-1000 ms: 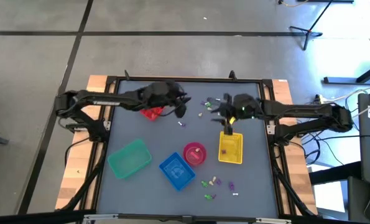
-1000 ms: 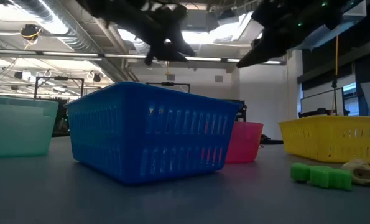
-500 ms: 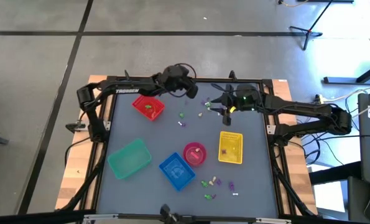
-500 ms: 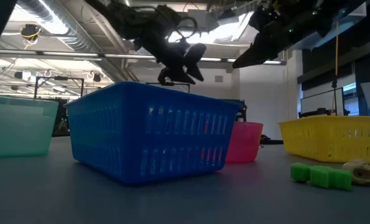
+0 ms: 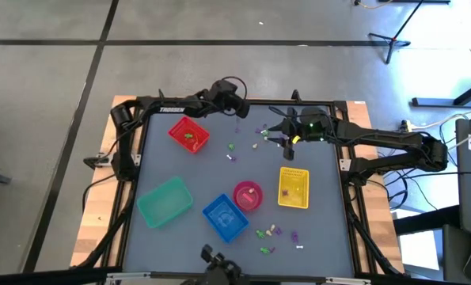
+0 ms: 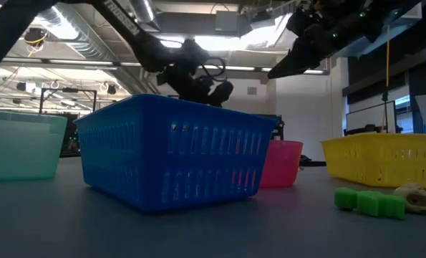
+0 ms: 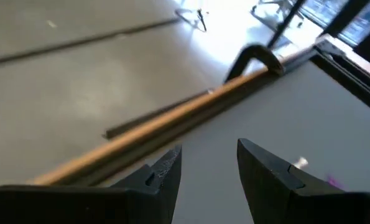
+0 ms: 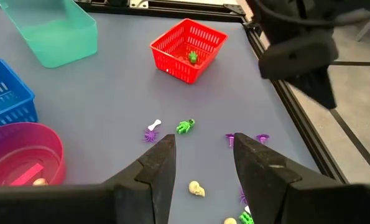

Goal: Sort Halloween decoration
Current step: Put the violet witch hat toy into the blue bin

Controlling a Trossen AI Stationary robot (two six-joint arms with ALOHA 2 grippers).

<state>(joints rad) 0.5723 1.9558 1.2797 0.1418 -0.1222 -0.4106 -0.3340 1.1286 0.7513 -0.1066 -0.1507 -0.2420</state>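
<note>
Tiny Halloween decorations lie in two groups on the grey table: green, purple and cream ones point(image 5: 259, 136) near the far edge and more point(image 5: 275, 233) at the near edge. A green one point(image 8: 193, 57) lies in the red basket point(image 5: 188, 134). My left gripper point(image 5: 237, 108) hangs open just inside the table's far edge, right of the red basket; white and purple trinkets point(image 7: 301, 163) lie just off its fingers. My right gripper point(image 8: 203, 152) stands open above the far group, with a green trinket point(image 8: 185, 126) and a purple one point(image 8: 229, 137) ahead of its fingers.
A teal basket point(image 5: 165, 201), a blue basket point(image 5: 225, 218), a pink bowl point(image 5: 248, 195) and a yellow basket point(image 5: 294, 188) stand across the table's near half. A wooden rail point(image 7: 191, 109) runs along the far edge. The two grippers hang close together.
My left gripper has swung from above the red basket toward the table's far edge and a little to the right, sinking lower and staying open; the red basket now shows uncovered. My right gripper has shifted slightly from the yellow basket toward the far edge, then kept still.
</note>
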